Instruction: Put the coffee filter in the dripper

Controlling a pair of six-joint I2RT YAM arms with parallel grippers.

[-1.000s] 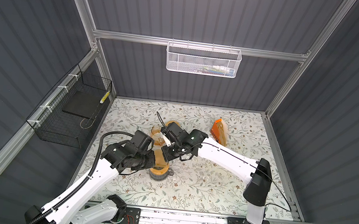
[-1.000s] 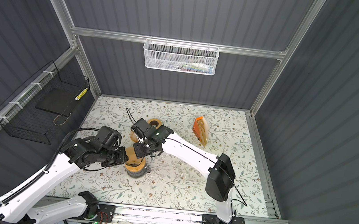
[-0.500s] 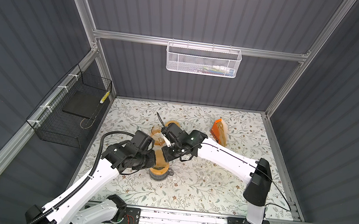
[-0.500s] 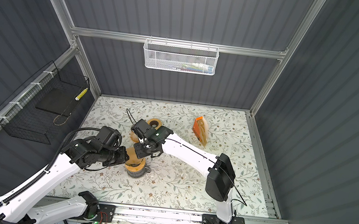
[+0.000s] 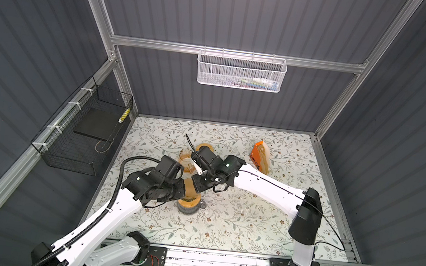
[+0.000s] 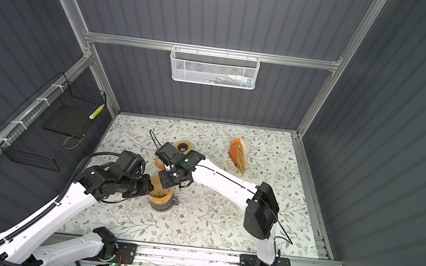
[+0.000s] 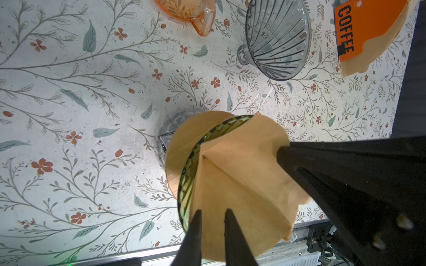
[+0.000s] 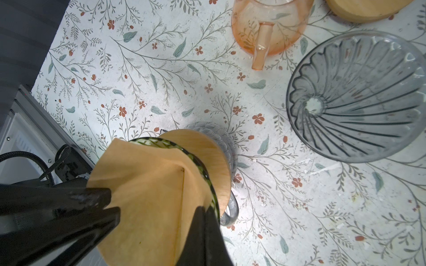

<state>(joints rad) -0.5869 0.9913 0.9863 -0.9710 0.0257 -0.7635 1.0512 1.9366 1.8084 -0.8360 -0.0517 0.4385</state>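
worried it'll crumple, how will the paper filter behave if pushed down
Probably floppy: the coffee filter shows a fold and a wavy edge. Likely very light, so it may lift back out of the dripper unless seated.

Tan paper coffee filter (image 7: 242,182), an open cone, inside the upright green-glass dripper (image 7: 187,182) with wooden collar

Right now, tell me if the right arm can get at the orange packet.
Probably, once free: the right gripper is pinching the coffee filter. The orange packet sits just beyond that arm, nothing in between.
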